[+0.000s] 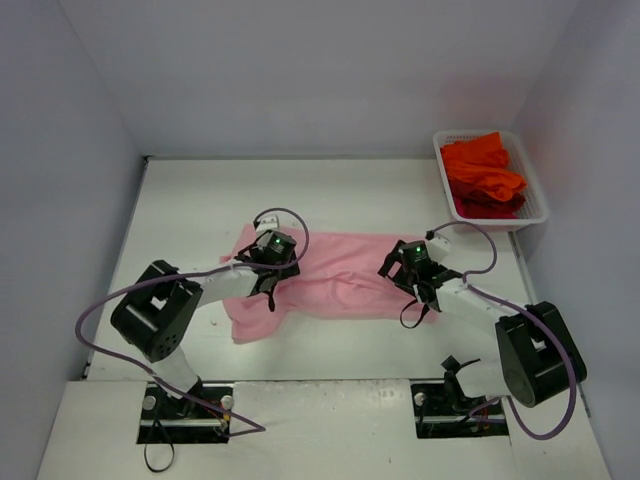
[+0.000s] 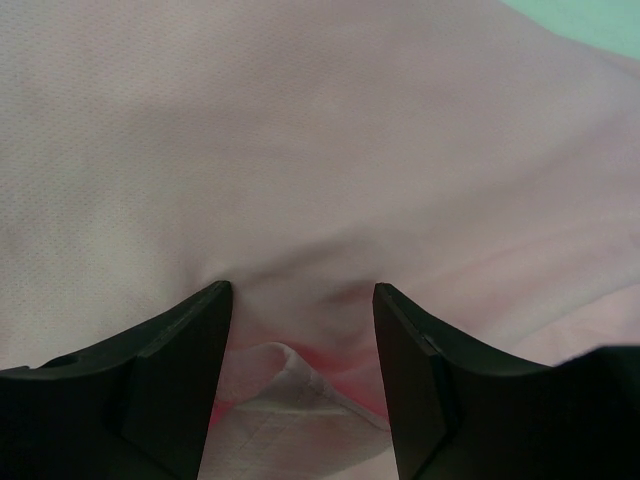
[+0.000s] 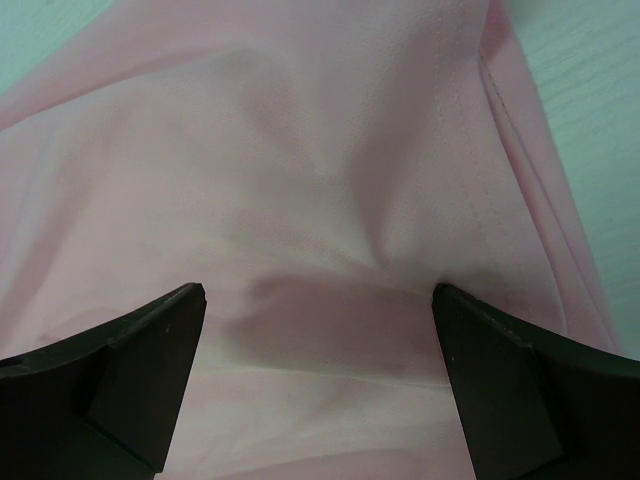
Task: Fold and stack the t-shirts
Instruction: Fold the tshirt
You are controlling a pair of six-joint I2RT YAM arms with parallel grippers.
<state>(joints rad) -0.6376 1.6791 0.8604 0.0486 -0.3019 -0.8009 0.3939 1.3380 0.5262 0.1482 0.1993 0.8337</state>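
Tabletop point(image 1: 180, 200) lies white beneath both arms. The pink t-shirt point(image 1: 345, 275) is spread flat on it, stretching from under the left gripper point(image 2: 302, 290) across to under the right gripper point(image 3: 320, 288). Well beyond the right gripper, in the far corner, the white mesh basket point(image 1: 505, 224) holds the orange-red t-shirts point(image 1: 485, 170) in a heap.

The step in hand looks like taking hold of the pink shirt's two ends for a first fold. To do it well, each gripper should gather only the layer meant to move and close at matching points on either end. Both should then lift together, so the cloth hangs taut and square rather than dragging.

Both arms reach forward with elbows bent and wrists tipped down onto the cloth. Neither gripper is clamped. The left one's jaws stand partly parted, with a soft ridge of fabric and a hem edge between them. The right one's jaws are spread wide, with a pucker of cloth between its fingertips.
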